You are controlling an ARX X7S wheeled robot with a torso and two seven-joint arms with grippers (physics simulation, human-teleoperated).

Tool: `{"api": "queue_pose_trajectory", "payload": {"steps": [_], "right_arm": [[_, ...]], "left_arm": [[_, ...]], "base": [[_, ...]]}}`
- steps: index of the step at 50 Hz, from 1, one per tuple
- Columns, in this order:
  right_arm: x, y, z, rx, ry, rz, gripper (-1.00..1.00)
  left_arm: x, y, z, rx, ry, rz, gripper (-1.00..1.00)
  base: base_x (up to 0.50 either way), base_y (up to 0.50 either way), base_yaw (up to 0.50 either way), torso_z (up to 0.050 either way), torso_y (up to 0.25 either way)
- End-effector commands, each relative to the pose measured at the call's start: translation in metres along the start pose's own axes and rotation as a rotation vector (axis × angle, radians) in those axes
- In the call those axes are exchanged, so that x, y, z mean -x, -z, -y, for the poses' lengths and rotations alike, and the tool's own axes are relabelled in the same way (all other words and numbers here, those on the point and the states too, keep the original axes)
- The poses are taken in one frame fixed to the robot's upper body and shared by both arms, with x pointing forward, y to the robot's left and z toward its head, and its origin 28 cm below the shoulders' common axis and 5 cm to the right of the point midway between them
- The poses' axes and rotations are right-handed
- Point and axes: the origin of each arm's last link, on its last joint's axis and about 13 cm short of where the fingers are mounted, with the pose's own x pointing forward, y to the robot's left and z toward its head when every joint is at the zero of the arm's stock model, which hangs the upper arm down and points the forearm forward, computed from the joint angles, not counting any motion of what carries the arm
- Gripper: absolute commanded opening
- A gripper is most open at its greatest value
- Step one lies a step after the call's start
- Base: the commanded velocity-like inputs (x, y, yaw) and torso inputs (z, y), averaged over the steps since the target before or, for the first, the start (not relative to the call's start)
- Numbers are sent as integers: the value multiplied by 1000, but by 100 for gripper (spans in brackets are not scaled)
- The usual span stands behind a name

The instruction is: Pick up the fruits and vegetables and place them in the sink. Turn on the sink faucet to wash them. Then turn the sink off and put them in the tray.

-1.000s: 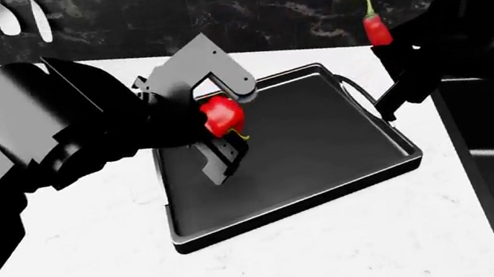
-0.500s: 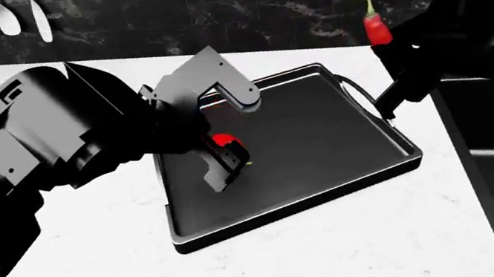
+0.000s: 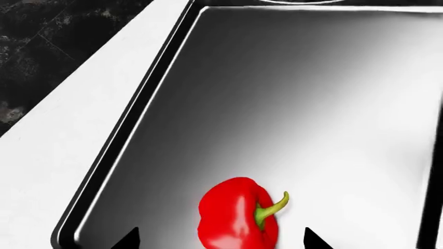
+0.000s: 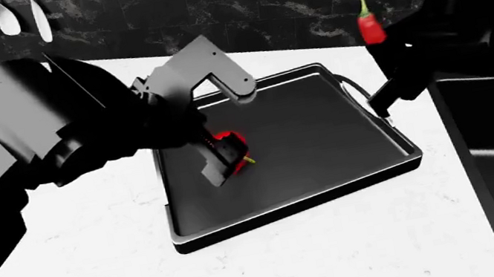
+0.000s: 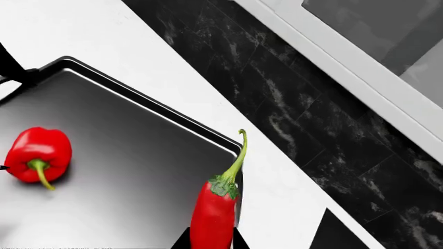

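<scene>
While the bell pepper (image 3: pixel 237 220) lies in the tray (image 4: pixel 373 171) between the left hand's (image 4: pixel 227 158) spread fingers, right hand (image 4: pixel 375 42) grips chili (image 4: pixel 369 26); tray placement next.

Glossy red bell pepper (image 3: pixel 237 220) with green stem; slim red chili (image 5: pixel 213 216), green stem; black tray (image 4: pixel 372 167); white, faintly veined countertop (image 4: pixel 93 239); black marbled backsplash (image 5: pixel 277 93); utensils (image 4: pixel 6 19) apparently silver.

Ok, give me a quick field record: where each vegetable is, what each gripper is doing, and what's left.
bell pepper: lying on the tray floor
left gripper: open, fingertips either side of the pepper
chili: stem up, held above the tray's edge
right gripper: shut on chili
remaining: chili not yet in the tray
</scene>
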Motion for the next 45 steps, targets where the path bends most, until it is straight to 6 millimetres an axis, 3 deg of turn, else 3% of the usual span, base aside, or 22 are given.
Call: {"api": "queue_pose_trajectory", "payload": {"steps": [1,13,21,45], "right_arm": [[-13,-5,-1,24,-21,-40,-100],[-43,-10,-7,83,-139,-175,-100],[-61,-10,-10,105,-204,-252,-100],[-94,-16,-15,127,-264,-359,-100]], "left_arm": [[27,-6,-4,29,-42,91,100],[65,-8,-11,84,-100,213,100],[77,-6,-14,94,-122,246,100],[73,-1,-13,105,-123,233,100]], "base": [[0,0,0,0,0],[0,0,0,0,0],[0,0,0,0,0],[0,0,0,0,0]]}}
